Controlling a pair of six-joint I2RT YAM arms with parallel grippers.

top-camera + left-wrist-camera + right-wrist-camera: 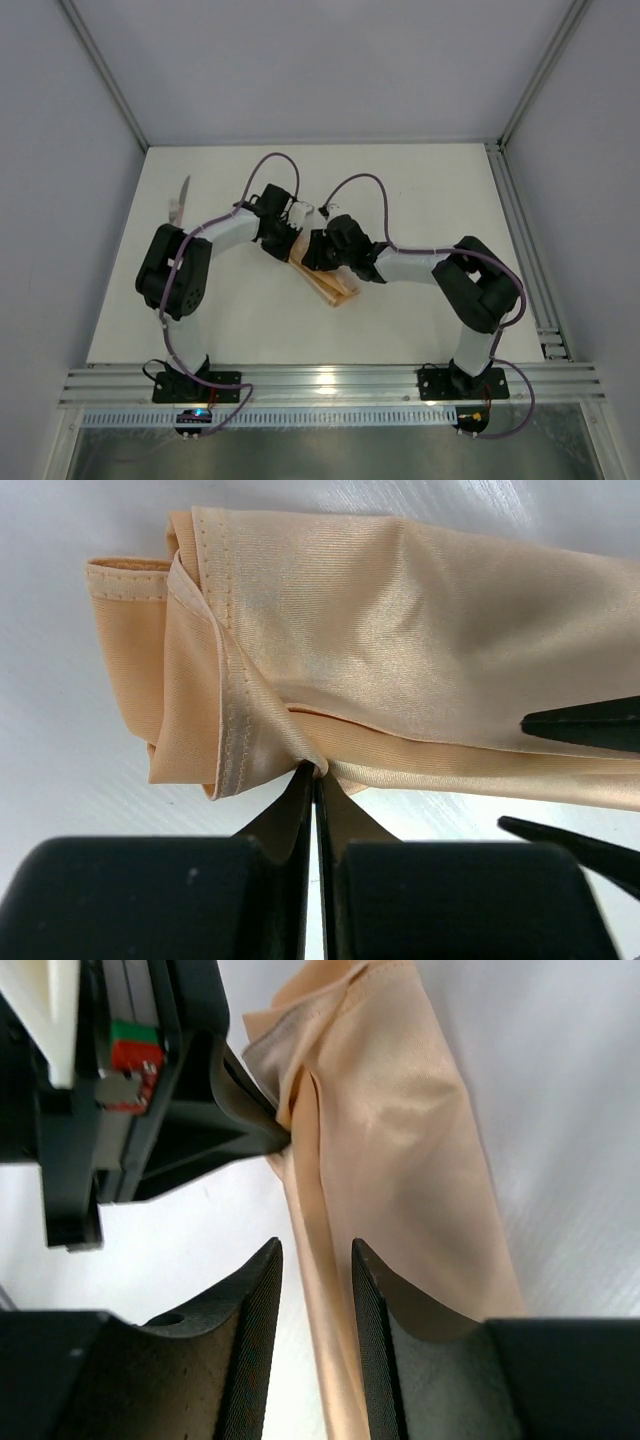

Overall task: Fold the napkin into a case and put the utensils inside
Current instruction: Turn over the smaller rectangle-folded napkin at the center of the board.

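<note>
Black left claw (314, 772) was clamped tight onto the folded peach-orange cloth napkin (420, 650); the right claw (316, 1250) was held narrowly parted astride its long edge.

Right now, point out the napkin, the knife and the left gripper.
napkin (400, 640): left wrist view, folded top face.
knife (183, 190): top view, blade.
left gripper (315, 775): left wrist view, closed fingertips pinching hem.
</note>
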